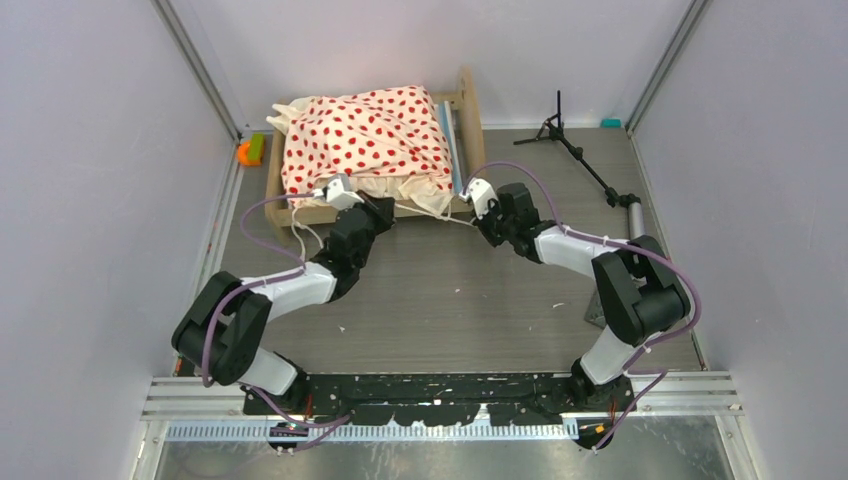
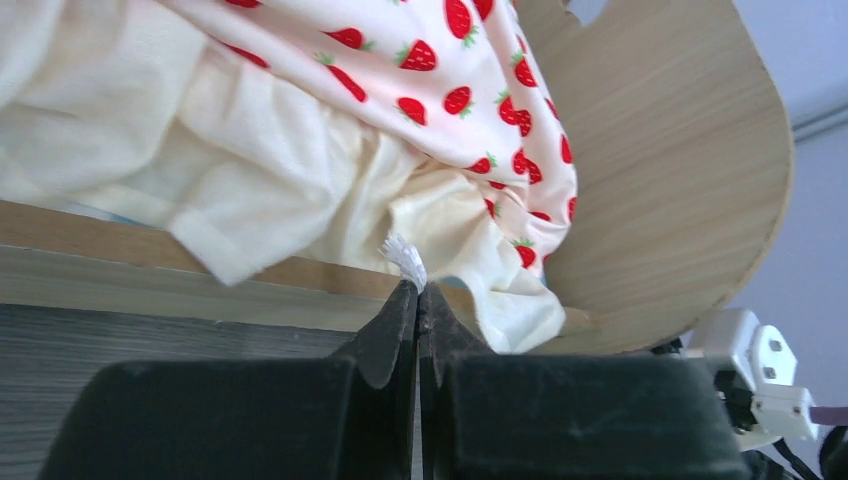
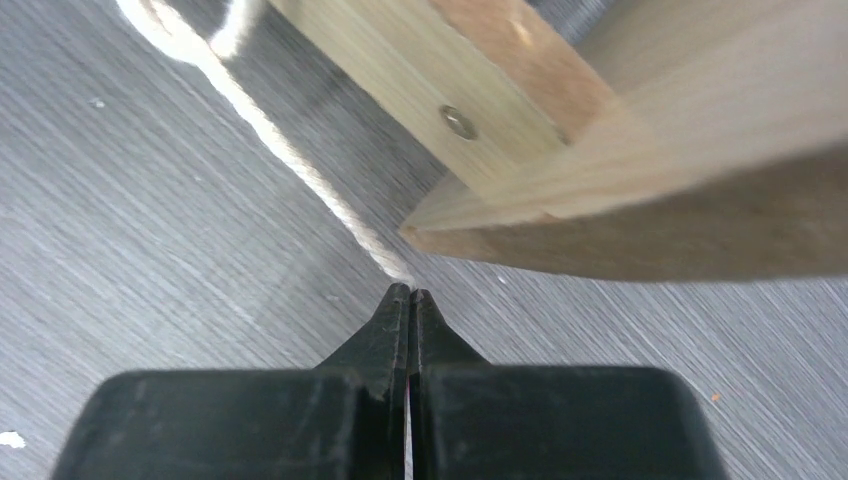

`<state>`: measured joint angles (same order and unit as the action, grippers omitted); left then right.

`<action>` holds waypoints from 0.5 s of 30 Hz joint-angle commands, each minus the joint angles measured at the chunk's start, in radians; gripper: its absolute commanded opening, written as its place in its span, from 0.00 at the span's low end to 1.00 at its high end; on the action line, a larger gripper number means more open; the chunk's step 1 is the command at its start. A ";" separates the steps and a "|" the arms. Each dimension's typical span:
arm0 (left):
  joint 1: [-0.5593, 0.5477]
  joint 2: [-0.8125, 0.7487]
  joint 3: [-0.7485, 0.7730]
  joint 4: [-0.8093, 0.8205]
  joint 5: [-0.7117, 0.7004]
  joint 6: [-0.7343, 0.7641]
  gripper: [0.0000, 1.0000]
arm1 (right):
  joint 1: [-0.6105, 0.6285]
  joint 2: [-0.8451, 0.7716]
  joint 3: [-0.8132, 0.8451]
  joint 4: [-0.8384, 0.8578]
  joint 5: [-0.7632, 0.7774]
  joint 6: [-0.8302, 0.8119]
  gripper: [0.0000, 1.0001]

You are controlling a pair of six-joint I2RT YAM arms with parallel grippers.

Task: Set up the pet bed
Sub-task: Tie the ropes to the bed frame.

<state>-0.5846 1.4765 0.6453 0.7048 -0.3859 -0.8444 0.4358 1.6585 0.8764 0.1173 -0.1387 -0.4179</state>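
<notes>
The pet bed (image 1: 468, 108), a light-wood frame, stands at the back of the table. Its blue-white striped mattress (image 1: 449, 140) shows along the right edge. Cream bedding with red spots (image 1: 365, 135) lies heaped over it. My left gripper (image 1: 322, 195) is at the middle of the bed's near side, shut on a frayed white string end (image 2: 405, 260) below the ruffled bedding (image 2: 300, 170). My right gripper (image 1: 470, 200) is at the near right corner, shut on a cream string (image 3: 290, 150) that trails over the floor beside the wooden leg (image 3: 500, 90).
A black tripod stand (image 1: 575, 150) with a grey cylinder (image 1: 632, 213) lies at the back right. An orange and green object (image 1: 250, 150) sits by the left wall. Grey walls close in both sides. A thin cream string (image 1: 435, 214) runs along the bed's front.
</notes>
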 commanded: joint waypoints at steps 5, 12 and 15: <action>0.029 -0.023 -0.067 -0.016 -0.023 0.017 0.00 | -0.072 -0.046 0.027 0.008 0.040 0.002 0.00; 0.032 -0.004 -0.104 -0.006 -0.058 0.017 0.00 | -0.122 -0.032 0.055 -0.003 0.062 -0.006 0.00; 0.032 0.012 -0.115 -0.008 -0.056 0.011 0.00 | -0.134 -0.048 0.052 -0.010 0.044 -0.003 0.00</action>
<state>-0.5560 1.4700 0.5419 0.6743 -0.4004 -0.8356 0.3641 1.6535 0.8795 0.0982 -0.1585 -0.4763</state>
